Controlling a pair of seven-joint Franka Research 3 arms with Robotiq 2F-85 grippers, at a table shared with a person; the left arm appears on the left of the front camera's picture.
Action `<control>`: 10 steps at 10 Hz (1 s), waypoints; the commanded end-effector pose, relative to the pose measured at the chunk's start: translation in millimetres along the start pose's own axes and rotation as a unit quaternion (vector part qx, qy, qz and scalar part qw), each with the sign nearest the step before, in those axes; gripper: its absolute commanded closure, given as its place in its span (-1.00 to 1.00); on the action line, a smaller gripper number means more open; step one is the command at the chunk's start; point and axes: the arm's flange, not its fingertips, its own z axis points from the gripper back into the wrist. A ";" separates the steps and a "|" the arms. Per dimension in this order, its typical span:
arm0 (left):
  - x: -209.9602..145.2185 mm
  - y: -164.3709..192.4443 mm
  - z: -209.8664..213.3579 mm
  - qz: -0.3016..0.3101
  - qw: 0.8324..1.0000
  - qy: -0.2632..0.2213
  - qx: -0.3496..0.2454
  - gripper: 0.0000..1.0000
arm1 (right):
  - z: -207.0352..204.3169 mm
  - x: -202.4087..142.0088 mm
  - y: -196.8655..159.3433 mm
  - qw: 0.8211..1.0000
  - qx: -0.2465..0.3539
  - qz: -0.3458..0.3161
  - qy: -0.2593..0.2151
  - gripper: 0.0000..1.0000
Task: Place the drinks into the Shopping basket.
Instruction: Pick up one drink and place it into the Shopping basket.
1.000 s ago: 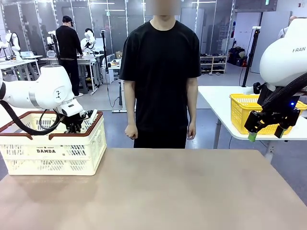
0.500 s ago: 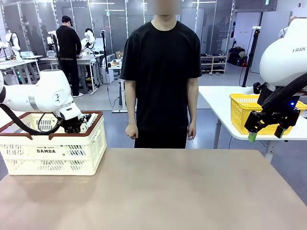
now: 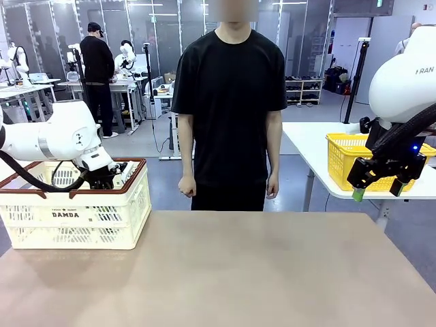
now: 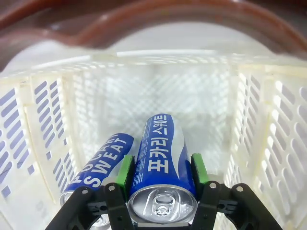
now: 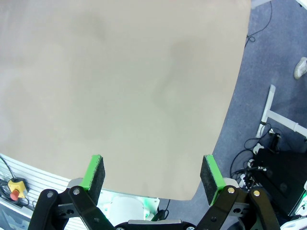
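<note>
My left gripper (image 4: pixel 162 170) is shut on a blue-and-white drink can (image 4: pixel 160 158) with a silver top, held between its green pads inside the Shopping basket (image 4: pixel 268 124). A second blue can marked "SWEAT" (image 4: pixel 98 165) lies on the basket floor just beside it. From the front, the cream basket (image 3: pixel 75 225) with a dark red rim stands at the table's left edge. The left gripper (image 3: pixel 103 181) dips below that rim. My right gripper (image 3: pixel 377 191) hangs open and empty high over the table's right side, and its green pads (image 5: pixel 93 170) stand wide apart.
A person (image 3: pixel 228 102) stands at the far side of the table, arms hanging down. A yellow mesh basket (image 3: pixel 340 160) sits on a white side table behind my right gripper. The brown tabletop (image 3: pixel 225 272) stretches bare between the arms.
My left arm has sunk lower and slightly left, taking the can deeper into the basket. The right arm and the person have stayed still.
</note>
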 end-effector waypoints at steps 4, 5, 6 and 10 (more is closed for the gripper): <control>-5.2 -1.3 -13.3 -0.025 0.999 -0.018 -0.020 -0.15 | 2.5 -0.3 -1.7 1.000 -0.001 0.000 0.002 -1.00; -5.6 -1.7 -15.2 -0.027 0.999 -0.016 -0.023 -0.15 | 2.5 -0.3 -1.7 1.000 -0.001 0.000 0.002 -1.00; -5.1 -2.4 -15.9 -0.030 0.999 -0.016 -0.025 -0.15 | 2.5 -0.3 -1.7 1.000 -0.001 0.000 0.002 -1.00; -4.8 -7.0 -5.4 -0.031 0.999 -0.029 -0.019 -0.54 | 2.5 -0.3 -1.7 1.000 -0.001 0.000 0.002 -1.00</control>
